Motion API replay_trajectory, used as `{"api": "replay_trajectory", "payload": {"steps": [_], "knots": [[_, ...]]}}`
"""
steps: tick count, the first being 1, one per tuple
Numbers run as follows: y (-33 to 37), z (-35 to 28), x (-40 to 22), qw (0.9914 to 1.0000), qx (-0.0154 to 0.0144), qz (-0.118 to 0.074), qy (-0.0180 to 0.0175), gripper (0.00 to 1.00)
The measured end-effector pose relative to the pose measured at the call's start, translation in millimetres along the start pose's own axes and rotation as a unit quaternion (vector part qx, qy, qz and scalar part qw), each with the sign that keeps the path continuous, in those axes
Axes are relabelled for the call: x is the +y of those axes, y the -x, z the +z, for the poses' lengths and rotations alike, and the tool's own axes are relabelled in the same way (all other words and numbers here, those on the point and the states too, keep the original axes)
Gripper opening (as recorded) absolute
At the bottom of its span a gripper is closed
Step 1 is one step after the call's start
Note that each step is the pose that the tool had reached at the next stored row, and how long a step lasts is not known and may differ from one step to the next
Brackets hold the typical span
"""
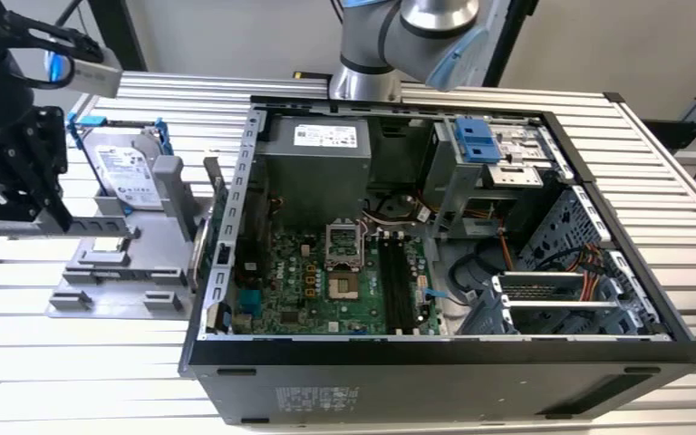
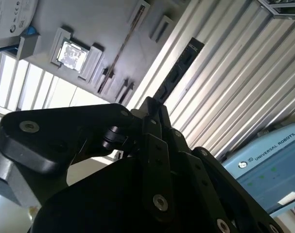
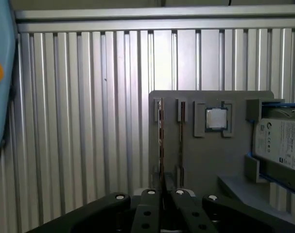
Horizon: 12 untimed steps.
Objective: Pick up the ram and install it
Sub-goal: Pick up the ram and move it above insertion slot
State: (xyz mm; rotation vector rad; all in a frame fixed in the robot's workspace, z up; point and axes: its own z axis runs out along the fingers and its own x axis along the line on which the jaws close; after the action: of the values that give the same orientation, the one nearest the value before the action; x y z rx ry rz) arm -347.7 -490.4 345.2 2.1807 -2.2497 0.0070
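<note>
**Second wrist view: ram pinched in my jaws, off the holder**

My gripper (image 2: pixel 152 109) is clenched on the ram (image 2: pixel 179 68). The stick runs straight out from the pinch in both wrist views. Its far end shows against the bare bench (image 2: pixel 234 73) past the holder's edge in the second wrist view, so I judge it's out of its slot.

Exterior view puts me up by the bench edge at that view's left, beside the holder (image 1: pixel 119 272). That's well apart from the open case (image 1: pixel 445 353) mid-bench. The drive (image 1: pixel 124 172) and processor (image 3: pixel 216 118) sit in their holder pockets.

Handling, my read:
- It's a light, stiff, thin board, and fragile.
- Chips and the contact edge shouldn't take load.
- Best hold is across the flat faces near mid-length, at the edge away from the contacts.
- An off-centre pinch would let it pivot.
- I can't tell how centred I am, since the near half is hidden behind my linkage.
</note>
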Motion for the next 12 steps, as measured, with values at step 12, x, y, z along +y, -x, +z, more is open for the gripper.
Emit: {"api": "replay_trajectory", "payload": {"steps": [12], "knots": [[-0.2, -28.6, 0.1, 0.99999, 0.004, 0.0, -0.0001, 0.0]]}}
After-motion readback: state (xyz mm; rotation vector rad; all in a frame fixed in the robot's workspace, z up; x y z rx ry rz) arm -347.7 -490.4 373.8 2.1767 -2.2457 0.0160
